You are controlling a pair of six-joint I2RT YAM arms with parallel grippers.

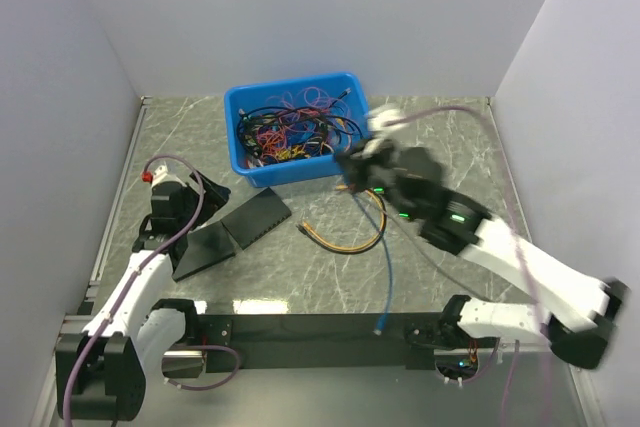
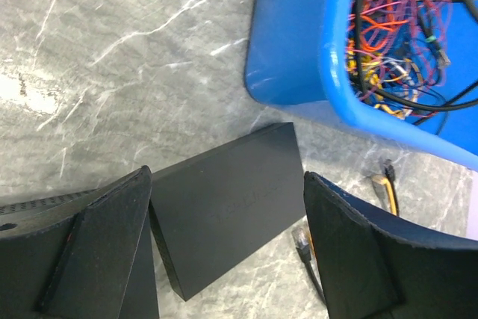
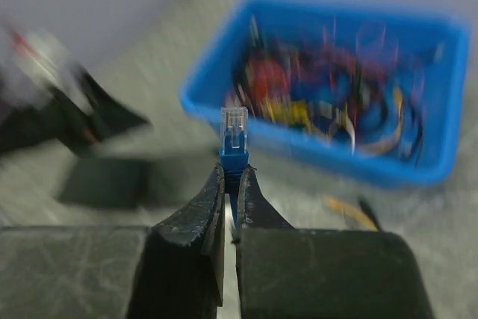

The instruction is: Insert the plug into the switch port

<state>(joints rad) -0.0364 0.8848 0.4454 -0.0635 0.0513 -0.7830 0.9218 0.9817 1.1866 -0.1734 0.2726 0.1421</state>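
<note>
The switch is a flat black box on the marble table, left of centre; its ports do not show. My left gripper hangs just over its left end, and in the left wrist view its open gripper straddles the switch without touching it. My right gripper is raised near the bin's front right corner and looks motion-blurred. It is shut on the blue boot of a clear plug that points up and away. The blue cable hangs down toward the near rail. The switch shows as a dark blur.
A blue bin full of tangled cables stands at the back centre. An orange cable loop lies in front of it, and its black-booted plug rests beside the switch. A second dark flat slab lies at the switch's near left.
</note>
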